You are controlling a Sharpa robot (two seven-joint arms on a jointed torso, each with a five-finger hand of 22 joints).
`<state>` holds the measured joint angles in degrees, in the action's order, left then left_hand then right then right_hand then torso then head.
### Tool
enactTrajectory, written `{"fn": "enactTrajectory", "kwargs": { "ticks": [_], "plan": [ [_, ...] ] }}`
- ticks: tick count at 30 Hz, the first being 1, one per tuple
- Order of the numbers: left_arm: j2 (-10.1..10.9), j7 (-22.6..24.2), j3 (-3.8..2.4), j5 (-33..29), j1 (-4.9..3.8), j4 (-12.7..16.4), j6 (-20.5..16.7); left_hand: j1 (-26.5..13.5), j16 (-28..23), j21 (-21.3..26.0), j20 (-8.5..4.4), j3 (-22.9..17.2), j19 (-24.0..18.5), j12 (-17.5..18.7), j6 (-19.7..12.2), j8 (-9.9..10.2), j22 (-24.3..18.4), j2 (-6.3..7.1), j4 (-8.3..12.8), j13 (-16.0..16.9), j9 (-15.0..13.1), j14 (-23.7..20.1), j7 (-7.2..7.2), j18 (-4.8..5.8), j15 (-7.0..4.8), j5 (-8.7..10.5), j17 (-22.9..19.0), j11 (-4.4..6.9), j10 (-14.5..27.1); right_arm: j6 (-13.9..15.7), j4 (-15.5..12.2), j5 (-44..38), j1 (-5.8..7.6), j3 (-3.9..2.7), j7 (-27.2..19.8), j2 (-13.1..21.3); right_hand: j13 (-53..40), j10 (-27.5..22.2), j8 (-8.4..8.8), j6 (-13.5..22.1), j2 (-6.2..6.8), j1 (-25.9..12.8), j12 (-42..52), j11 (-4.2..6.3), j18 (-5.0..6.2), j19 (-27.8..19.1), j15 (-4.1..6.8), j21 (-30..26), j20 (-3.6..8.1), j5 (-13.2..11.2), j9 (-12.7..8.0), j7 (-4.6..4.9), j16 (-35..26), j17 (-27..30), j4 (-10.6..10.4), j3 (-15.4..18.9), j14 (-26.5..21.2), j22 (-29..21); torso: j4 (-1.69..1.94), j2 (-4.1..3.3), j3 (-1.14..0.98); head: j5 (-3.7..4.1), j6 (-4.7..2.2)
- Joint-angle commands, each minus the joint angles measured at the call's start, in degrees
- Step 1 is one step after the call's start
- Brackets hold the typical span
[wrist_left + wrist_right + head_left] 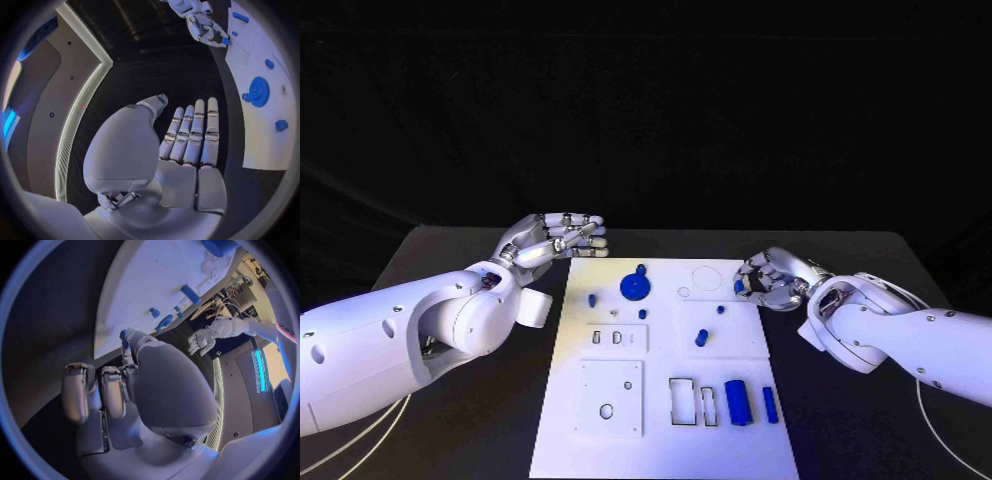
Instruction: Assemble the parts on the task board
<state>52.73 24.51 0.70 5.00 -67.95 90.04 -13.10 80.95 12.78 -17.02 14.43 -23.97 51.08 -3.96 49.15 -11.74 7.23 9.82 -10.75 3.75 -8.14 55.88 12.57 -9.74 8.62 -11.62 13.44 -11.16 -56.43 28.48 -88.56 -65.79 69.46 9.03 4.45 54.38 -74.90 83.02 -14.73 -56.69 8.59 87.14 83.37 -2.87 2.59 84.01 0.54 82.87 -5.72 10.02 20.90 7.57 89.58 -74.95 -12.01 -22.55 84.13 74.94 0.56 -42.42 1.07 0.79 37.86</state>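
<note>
The left hand [557, 238] hovers over the black tabletop [473, 400] just off the far left corner of the task board [589, 440], fingers straight and side by side, holding nothing; the left wrist view shows the palm bare.

On the board, going rightward, a small blue peg [591, 299] stands near the left edge, then a blue gear [635, 287] lies at the far middle, and a short blue pin [701, 338] stands in the middle section. In the near right section two blue blocks [737, 395] stand beside open rectangular slots [684, 400], which look unfilled.

At the board's far right edge the right hand [769, 279] curls its fingers around a small blue part [124, 337].

My judgement: assembly is at an early-to-middle stage, with one part in hand and the gear, blocks and slots left to deal with.
</note>
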Motion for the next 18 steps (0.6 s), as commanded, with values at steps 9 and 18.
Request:
{"fn": "enactTrajectory", "kwargs": {
  "ticks": [9,18],
  "plan": [
    [-0.4,0.4,-0.02,0.2,-0.02,-0.1,0.7,0.0,-0.3,-0.2,-0.02,-0.2,0.1,0.2,-0.2,0.1,0.1,-0.72,0.3,0.0,-0.1,-0.4,1.86,-0.70,0.00,0.03,0.1,-0.20,0.4,0.1,-8.4,-3.1,1.91,-0.24,9.9,-1.2,-6.4,0.1,-0.18,-0.2,-0.03,-1.0,0.1,-0.08,-0.70,1.7,0.38,0.2,0.49,0.1,0.1,0.01,0.3,-14.7,0.0,-0.5,5.8,9.9,0.13,0.24,0.15,-1.14,0.03],
    [-0.6,0.4,0.02,0.2,-0.02,-0.4,0.7,0.0,-0.3,-0.2,-0.02,-0.2,0.1,0.2,-0.2,0.1,0.1,-0.72,0.3,0.0,-0.1,-0.4,1.86,-0.70,0.00,0.03,0.1,-0.20,0.4,-0.4,-10.4,-6.1,1.86,-0.18,14.8,-8.8,-6.2,0.0,-0.32,-0.2,0.06,-1.9,0.0,-0.05,-0.66,1.6,0.40,0.0,0.53,0.1,0.2,-0.05,0.3,-14.5,-0.1,-0.9,5.7,9.8,0.04,0.40,0.33,-2.11,0.35]
  ]
}}
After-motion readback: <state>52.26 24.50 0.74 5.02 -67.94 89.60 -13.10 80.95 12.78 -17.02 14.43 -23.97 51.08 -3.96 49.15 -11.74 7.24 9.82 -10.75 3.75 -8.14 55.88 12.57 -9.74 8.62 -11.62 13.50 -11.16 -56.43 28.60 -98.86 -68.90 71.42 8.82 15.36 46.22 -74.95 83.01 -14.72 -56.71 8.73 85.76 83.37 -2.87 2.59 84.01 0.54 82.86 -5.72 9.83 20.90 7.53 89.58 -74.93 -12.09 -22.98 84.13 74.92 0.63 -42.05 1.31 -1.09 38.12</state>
